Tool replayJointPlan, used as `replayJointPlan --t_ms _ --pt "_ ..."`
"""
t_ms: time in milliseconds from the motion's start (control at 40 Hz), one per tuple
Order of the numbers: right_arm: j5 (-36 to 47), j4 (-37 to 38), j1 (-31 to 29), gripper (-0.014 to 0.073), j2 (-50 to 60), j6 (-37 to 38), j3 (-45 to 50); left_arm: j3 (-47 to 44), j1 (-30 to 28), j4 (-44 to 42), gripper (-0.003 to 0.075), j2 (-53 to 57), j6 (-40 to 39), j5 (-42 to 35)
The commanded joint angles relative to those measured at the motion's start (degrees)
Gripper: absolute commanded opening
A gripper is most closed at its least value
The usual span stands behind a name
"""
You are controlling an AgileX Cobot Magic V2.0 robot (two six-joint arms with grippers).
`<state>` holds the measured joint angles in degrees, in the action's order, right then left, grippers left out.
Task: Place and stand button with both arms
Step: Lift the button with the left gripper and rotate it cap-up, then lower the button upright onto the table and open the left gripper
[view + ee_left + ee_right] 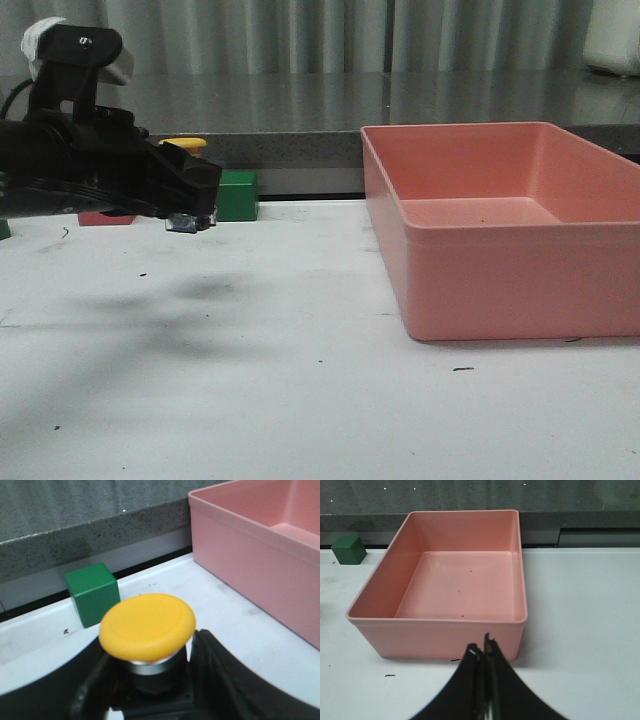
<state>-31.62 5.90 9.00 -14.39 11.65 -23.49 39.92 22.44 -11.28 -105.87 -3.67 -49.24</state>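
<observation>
Button held in my left gripper (150,690).
I see the button (147,627) clamped upright between its fingers, above the table (300,380); right gripper (484,652) closed, empty.

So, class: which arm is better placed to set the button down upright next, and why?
Left. The left gripper already holds the button, above the table. The right gripper is shut and holds nothing.

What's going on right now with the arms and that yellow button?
Left end effector shut on button, held above table. Right end effector shut, empty. Nothing blocking.
</observation>
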Motion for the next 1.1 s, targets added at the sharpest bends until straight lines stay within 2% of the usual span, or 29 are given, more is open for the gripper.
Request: replayJointPlan --t_ms 0,150,375,550,975,1075 --pt "4.7 1.0 -0.4 -0.0068 -0.5 -0.4 -1.4 1.3 0.5 0.6 0.0171 -0.5 0.2 -11.3" --pt "4.7 1.0 -0.4 -0.0068 -0.5 -0.4 -1.4 1.3 0.5 0.7 0.0171 -4.4 0.2 -13.7" --pt "4.7 1.0 -0.4 -0.0068 -0.5 -0.4 -1.4 1.3 0.5 1.1 0.0171 -5.8 0.2 -13.6" --pt "4.7 1.0 -0.4 -0.0068 -0.5 -0.4 -1.4 1.3 0.5 4.6 0.0171 -7.7 0.2 -13.6" --pt "4.7 1.0 -0.4 -0.0068 -0.5 -0.4 -1.4 1.3 0.5 4.6 0.0172 -8.1 0.2 -12.7" --pt "4.7 1.0 -0.4 -0.0068 -0.5 -0.4 -1.4 1.3 0.5 4.6 0.0235 -8.1 0.2 -12.5"
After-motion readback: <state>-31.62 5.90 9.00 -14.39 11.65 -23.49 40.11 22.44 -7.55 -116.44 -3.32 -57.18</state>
